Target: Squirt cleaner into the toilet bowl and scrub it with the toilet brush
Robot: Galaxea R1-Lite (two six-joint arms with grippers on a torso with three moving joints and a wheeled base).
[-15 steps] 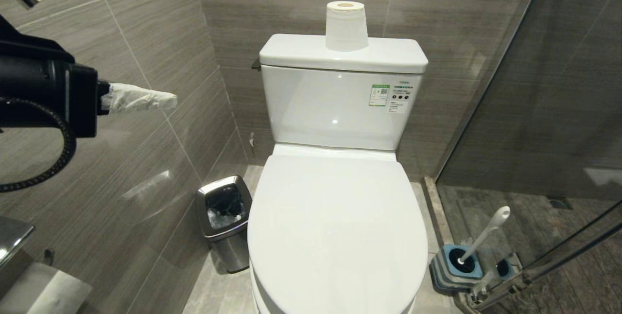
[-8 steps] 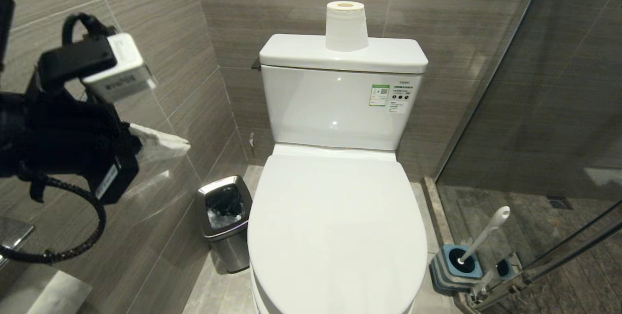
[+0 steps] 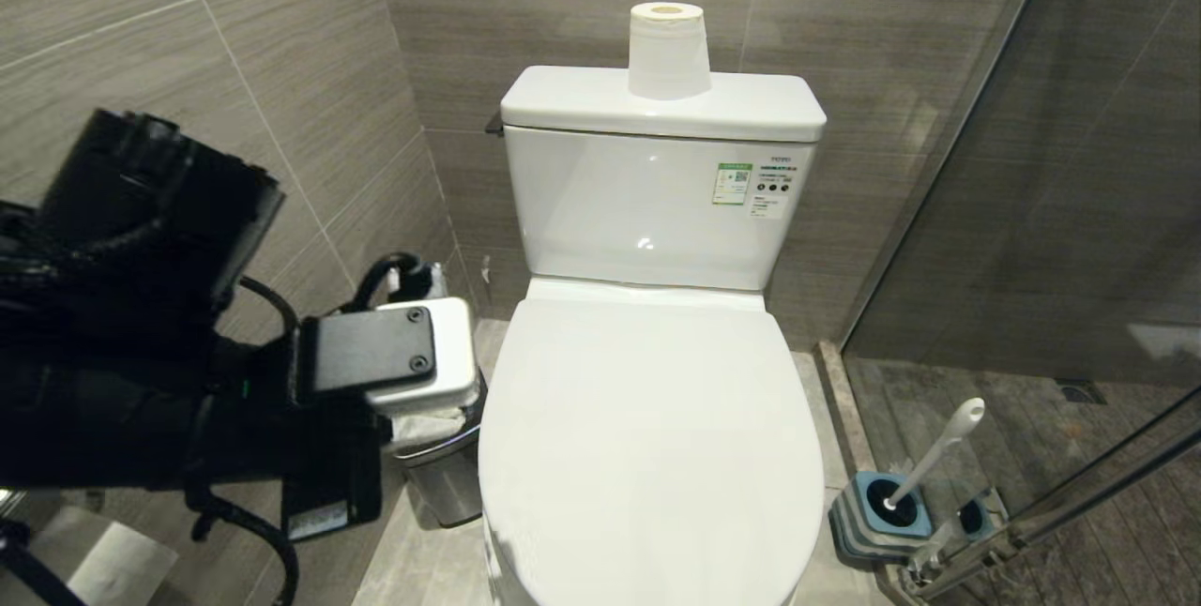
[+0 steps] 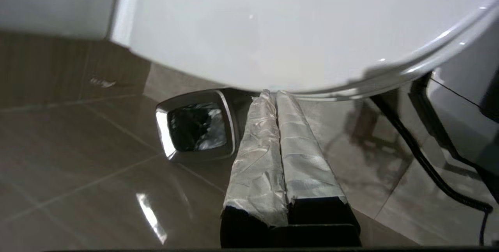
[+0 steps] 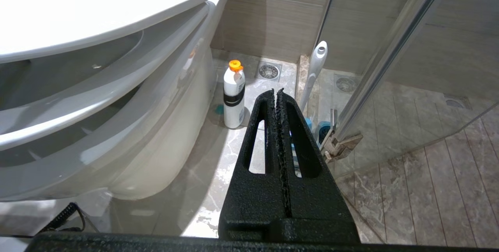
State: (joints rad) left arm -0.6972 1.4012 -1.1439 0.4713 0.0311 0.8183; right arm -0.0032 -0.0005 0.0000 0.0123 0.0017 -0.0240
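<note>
The left gripper (image 4: 271, 94), its taped fingers (image 4: 257, 154) pressed together on nothing, points at the edge of the closed toilet lid (image 3: 647, 437), with the steel bin (image 4: 197, 126) just beside it at nine o'clock. The right gripper (image 5: 276, 91) is likewise closed and empty, low beside the toilet bowl (image 5: 156, 135). At one o'clock from it the toilet brush (image 5: 314, 68) stands in its blue holder (image 3: 877, 512); a white bottle (image 5: 234, 96) with an orange cap stands at eleven. The cistern (image 3: 657, 203) carries a green label (image 3: 733, 184); its writing is unreadable. A paper roll (image 3: 668, 48) stands on top.
</note>
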